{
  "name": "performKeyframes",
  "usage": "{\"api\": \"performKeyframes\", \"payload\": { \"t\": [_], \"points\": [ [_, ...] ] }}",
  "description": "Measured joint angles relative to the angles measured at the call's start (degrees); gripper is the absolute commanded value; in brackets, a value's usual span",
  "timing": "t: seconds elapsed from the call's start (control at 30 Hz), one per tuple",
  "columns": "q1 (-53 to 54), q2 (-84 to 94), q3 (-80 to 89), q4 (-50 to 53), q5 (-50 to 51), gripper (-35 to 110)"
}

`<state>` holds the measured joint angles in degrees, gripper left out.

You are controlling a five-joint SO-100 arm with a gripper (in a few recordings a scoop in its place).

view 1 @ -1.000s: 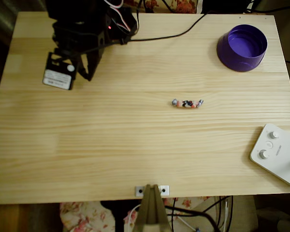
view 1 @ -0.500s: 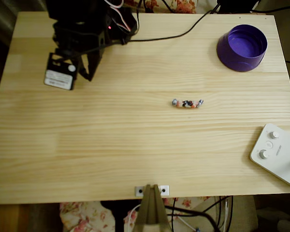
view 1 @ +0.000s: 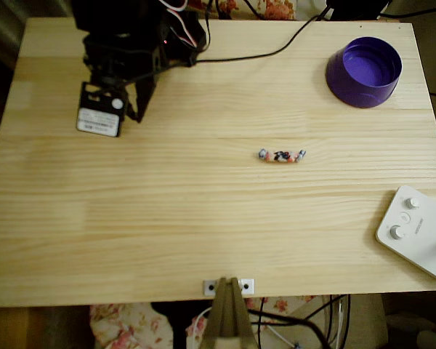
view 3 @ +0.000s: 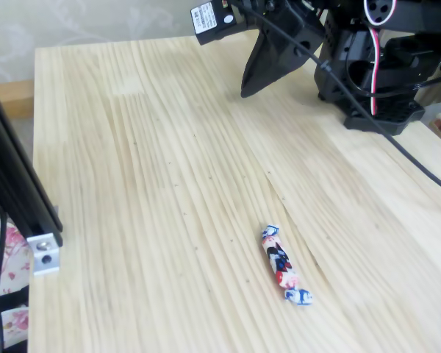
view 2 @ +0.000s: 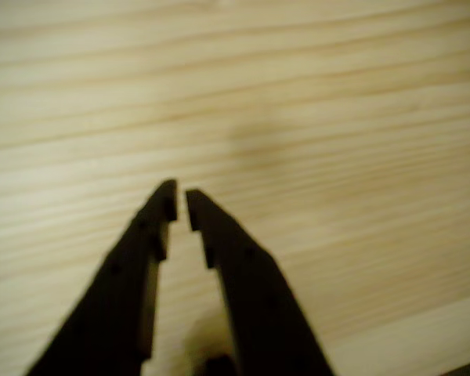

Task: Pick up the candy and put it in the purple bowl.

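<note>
The candy, a small wrapped sweet with twisted ends, lies alone near the middle of the wooden table; in the fixed view the candy sits low and right of centre. The purple bowl stands upright at the far right corner in the overhead view. My black gripper hangs over the far left part of the table, well away from both. In the wrist view the gripper has its fingers nearly touching, with nothing between them and bare wood below. The fixed view has the gripper pointing down above the table.
A white device with knobs lies at the near right edge. The arm's base and a black cable occupy the far side. A metal clamp sits at the near edge, and a black post stands at the fixed view's left.
The arm has shifted slightly to the right and toward the table's middle in the overhead view. The candy and bowl have not moved.
</note>
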<state>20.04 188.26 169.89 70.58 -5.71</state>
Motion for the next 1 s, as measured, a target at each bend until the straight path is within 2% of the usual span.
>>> {"api": "performKeyframes", "payload": {
  "t": [0.3, 0.53, 1.0],
  "points": [
    [0.44, -0.88, 0.09, -1.76, 0.35, -1],
    [0.44, -8.17, -1.05, -3.16, 2.90, -1],
    [0.09, -22.85, -18.63, -2.64, -0.44, -1]
  ]
}}
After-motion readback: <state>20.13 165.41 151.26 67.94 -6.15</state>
